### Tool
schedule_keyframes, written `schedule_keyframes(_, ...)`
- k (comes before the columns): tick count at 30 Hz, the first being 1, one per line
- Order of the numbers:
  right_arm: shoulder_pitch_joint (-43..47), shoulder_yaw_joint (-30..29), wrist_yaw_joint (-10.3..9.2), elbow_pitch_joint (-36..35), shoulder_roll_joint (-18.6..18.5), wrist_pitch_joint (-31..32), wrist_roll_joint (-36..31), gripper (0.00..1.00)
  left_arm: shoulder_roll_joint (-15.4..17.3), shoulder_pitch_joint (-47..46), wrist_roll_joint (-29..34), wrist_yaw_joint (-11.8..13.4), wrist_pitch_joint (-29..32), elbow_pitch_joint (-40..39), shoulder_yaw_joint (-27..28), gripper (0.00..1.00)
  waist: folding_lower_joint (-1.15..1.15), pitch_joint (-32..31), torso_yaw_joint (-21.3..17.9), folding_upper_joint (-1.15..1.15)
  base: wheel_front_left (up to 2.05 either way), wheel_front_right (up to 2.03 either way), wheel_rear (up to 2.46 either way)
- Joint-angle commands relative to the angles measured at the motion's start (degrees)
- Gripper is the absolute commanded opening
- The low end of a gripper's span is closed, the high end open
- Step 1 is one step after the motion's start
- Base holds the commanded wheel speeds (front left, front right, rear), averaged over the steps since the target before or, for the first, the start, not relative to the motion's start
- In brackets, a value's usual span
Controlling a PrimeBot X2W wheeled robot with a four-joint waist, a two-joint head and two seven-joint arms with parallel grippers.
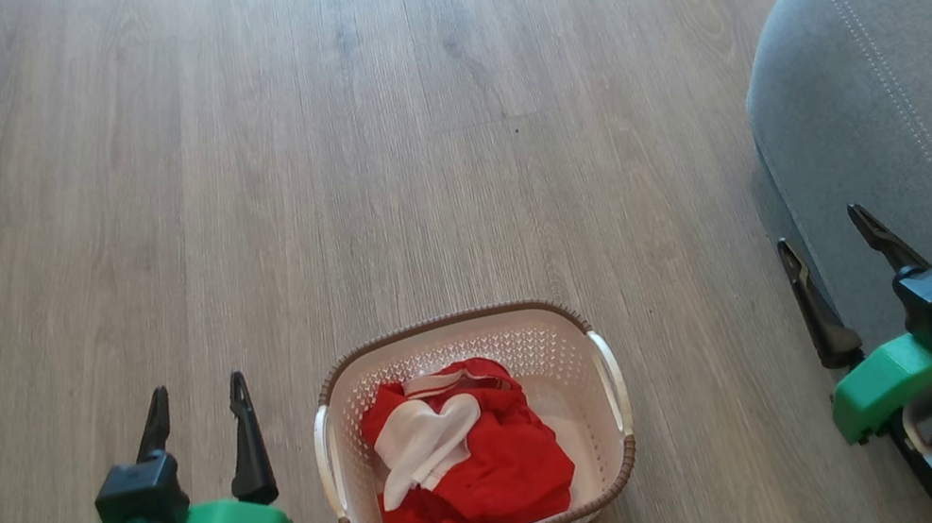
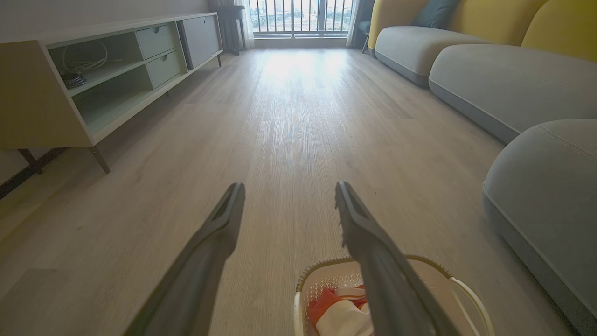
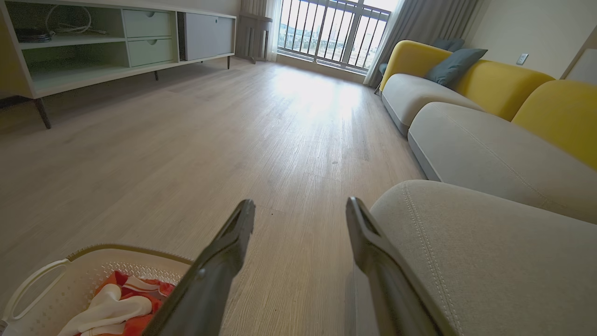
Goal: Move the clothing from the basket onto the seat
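The cream basket with a brown rim sits on the wood floor at the bottom centre of the head view. Red and white clothing lies bunched inside it. The grey seat rises at the right edge. My left gripper hangs open to the left of the basket, nothing between its fingers. My right gripper is open over the seat's near edge, to the right of the basket. The left wrist view catches the basket and clothing low down; the right wrist view has the basket, clothing and seat.
A long low cabinet on thin legs stands along the left wall. Further grey sofa cushions with yellow backs line the right side. Wide bare wood floor stretches ahead to a balcony window.
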Motion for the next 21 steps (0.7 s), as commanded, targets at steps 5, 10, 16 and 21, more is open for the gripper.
schedule_keyframes(5, -2.2, 1.3, -0.01, -1.7, -0.9, -0.8, -0.1, 1.00, 0.8, -2.6, 0.4, 0.2, -0.7, -1.7, 1.6, 1.00, 0.00, 0.1, 0.0, 0.00, 0.00, 0.00, 0.00)
schedule_keyframes(10, -2.5, 1.2, -0.01, -2.0, -0.8, -0.8, 0.1, 1.00, 0.8, -2.8, 0.2, 0.1, -0.7, -1.7, 1.7, 1.00, 0.00, 1.0, -0.1, 0.00, 0.00, 0.00, 0.00)
schedule_keyframes(16, -3.9, 0.1, -0.01, -3.2, -1.2, -0.8, 0.5, 1.00, 0.8, -5.2, -0.3, 0.1, -0.7, -0.2, 0.0, 1.00, 0.00, 5.4, -0.5, 0.00, 0.00, 0.00, 0.00)
schedule_keyframes(21, -7.7, -1.7, -0.01, -5.4, -1.8, -0.8, 1.0, 1.00, 0.8, -11.5, -0.2, 0.2, -0.7, 4.5, -4.6, 1.00, 0.00, 14.5, -1.1, 0.00, 0.00, 0.00, 0.00)
